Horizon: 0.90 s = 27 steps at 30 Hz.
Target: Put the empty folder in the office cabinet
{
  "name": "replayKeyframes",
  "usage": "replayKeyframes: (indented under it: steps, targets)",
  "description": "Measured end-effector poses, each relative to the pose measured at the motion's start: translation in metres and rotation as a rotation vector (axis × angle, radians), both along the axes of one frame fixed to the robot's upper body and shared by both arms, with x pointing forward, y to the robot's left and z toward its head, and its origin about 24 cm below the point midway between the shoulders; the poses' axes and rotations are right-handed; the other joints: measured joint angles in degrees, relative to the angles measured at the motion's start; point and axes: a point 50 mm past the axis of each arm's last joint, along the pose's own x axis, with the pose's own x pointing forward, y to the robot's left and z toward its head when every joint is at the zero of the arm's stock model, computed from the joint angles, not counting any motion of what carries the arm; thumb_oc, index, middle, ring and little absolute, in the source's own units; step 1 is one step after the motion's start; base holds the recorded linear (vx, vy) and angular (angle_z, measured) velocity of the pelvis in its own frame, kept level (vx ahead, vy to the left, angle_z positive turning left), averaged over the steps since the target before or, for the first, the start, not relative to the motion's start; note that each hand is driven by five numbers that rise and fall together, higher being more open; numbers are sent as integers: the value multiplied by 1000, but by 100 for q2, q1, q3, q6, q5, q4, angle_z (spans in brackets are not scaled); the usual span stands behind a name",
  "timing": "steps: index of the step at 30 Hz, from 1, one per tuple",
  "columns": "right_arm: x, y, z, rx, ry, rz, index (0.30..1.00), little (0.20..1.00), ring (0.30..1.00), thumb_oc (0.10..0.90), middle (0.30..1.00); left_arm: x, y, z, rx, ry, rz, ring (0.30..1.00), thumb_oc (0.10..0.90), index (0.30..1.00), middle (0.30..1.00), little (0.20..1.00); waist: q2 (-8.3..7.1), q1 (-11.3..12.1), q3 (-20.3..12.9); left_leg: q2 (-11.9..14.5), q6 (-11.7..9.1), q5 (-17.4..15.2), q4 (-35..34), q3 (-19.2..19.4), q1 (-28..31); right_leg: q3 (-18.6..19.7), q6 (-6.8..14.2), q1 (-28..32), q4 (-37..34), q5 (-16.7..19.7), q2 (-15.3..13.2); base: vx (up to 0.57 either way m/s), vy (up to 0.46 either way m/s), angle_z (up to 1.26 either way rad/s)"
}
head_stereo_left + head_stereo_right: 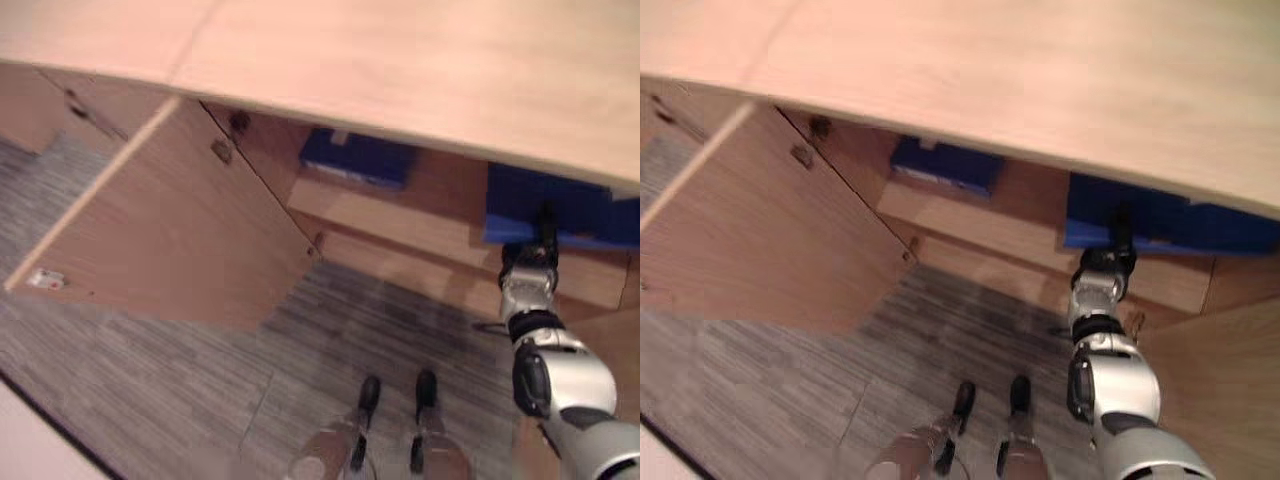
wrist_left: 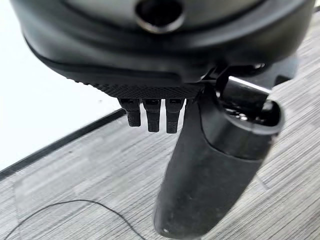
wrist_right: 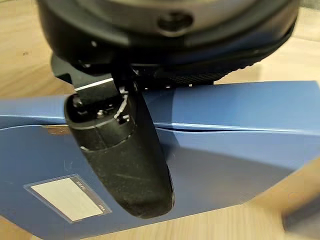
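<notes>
A blue folder (image 1: pixel 575 210) lies on the right part of the shelf (image 1: pixel 400 210) inside the open office cabinet. My right hand (image 1: pixel 545 240) reaches in from below and sits at the folder's front edge. In the right wrist view the thumb (image 3: pixel 125 160) lies flat across the folder's blue face (image 3: pixel 240 130), which bears a pale label (image 3: pixel 65 199). The fingers go behind the folder, so it is pinched. My left hand (image 2: pixel 160 50) hangs above the carpet with relaxed fingers and holds nothing.
The cabinet's left door (image 1: pixel 170 220) stands swung open over the grey carpet (image 1: pixel 200 380). A second blue folder (image 1: pixel 355 158) rests further left on the shelf. The wooden cabinet top (image 1: pixel 400 60) overhangs the opening. A white wall (image 2: pixel 40 110) meets the floor near my left hand.
</notes>
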Motion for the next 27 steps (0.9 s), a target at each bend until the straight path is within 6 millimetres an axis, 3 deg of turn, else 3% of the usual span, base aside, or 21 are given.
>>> replayKeyframes:
  steps: [1,3,10,19,20,21,27]
  targets:
    - [7,0,19,24,-24,-9,300,300,300,400,300,19,-2,2,3,-57,-30,900,800,900,900,900,42,106,322,12,-25,50,-1,15,-178,4,-58,-194,1,64,13,11,-52,-3]
    - [12,4,34,25,-63,0,300,300,300,400,300,31,-1,4,10,-91,-41,900,800,900,900,900,77,115,497,39,-40,65,-39,21,-221,-6,-108,-243,-2,101,31,29,-53,-1]
    - [16,5,69,29,-131,-35,300,300,300,400,300,53,-2,9,25,-171,-73,900,800,900,900,900,86,104,494,55,-89,117,-154,-131,-196,-126,-117,-237,0,84,47,-7,-17,8]
    - [17,5,85,48,-151,-67,300,300,300,400,300,60,-2,11,27,-196,-90,900,800,900,900,900,106,112,478,25,-98,187,-191,-137,-293,-150,-67,-335,0,47,4,-5,-8,2]
    - [17,4,86,47,-152,-69,469,469,469,513,469,61,-3,11,27,-200,-91,900,800,900,900,900,117,112,471,23,-98,192,-190,-143,-308,-165,-67,-345,1,47,2,-7,-16,5]
    - [16,3,86,44,-152,-71,900,900,900,800,900,62,-3,12,28,-205,-91,900,800,900,900,900,120,110,469,23,-97,194,-190,-145,-315,-176,-69,-351,1,49,2,-12,-27,4]
    - [12,-16,103,-94,-112,-58,900,900,900,800,900,70,1,15,42,-245,-99,900,800,900,900,900,125,108,460,29,-103,203,-187,-183,-345,-230,-118,-362,3,87,1,-10,-18,2]
